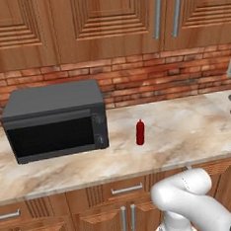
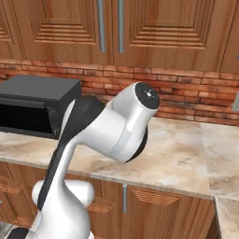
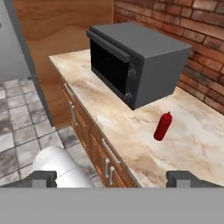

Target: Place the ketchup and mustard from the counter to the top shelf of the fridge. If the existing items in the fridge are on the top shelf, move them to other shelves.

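Observation:
The ketchup (image 1: pixel 140 132), a small all-red squeeze bottle, stands upright on the beige marbled counter (image 1: pixel 188 131) a little right of the microwave. In the hand view the ketchup (image 3: pixel 162 127) is ahead and to the right of my gripper (image 3: pixel 113 179). The gripper hangs off the counter's (image 3: pixel 131 144) front edge, well short of the bottle. Its two dark fingertips (image 3: pixel 183 178) stand wide apart with nothing between them, so it is open. The mustard and the fridge shelves are out of view.
A dark grey microwave (image 1: pixel 56 120) (image 3: pixel 135 61) sits at the counter's left against the brick wall. Wooden cabinets hang above and stand below. My arm's white elbow (image 2: pixel 121 126) rises before the counter (image 2: pixel 186 158). A tall grey panel (image 3: pixel 13 43) stands past the counter's end.

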### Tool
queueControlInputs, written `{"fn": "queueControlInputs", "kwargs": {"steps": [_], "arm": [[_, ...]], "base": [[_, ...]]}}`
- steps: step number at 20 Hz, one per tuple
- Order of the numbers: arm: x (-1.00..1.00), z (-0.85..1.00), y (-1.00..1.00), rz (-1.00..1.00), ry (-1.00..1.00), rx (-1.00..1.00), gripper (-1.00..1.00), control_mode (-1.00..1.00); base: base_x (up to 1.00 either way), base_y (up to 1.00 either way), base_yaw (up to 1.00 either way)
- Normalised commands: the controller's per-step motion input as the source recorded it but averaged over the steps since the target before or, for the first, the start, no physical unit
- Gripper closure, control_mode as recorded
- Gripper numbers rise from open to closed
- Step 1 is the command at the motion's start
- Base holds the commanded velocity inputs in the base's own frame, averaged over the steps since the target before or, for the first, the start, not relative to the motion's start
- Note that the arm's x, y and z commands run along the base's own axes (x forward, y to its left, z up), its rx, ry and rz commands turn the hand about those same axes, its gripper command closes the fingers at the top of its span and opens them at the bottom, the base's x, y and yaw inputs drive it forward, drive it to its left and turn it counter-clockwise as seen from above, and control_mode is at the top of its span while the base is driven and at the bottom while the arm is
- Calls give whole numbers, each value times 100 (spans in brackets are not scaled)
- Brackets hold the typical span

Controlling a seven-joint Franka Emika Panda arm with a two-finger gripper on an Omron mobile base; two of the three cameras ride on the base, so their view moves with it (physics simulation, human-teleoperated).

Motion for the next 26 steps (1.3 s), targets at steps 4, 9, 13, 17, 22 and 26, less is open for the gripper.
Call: {"fn": "queueControlInputs", "kwargs": {"steps": [4, 9, 13, 17, 22, 26], "arm": [[18, -11, -5, -3, 1, 6, -100, -100], [28, -27, 1, -1, 0, 9, -100, -100], [33, -40, 0, 2, 0, 19, -100, -100], [40, -37, 0, 9, 1, 25, -100, -100], [55, -22, 0, 14, 6, 22, -100, -100], [33, -9, 10, 12, 2, 7, -100, -100]], "base": [[0, 0, 0], [0, 0, 0], [0, 0, 0], [0, 0, 0], [0, 0, 0], [0, 0, 0]]}}
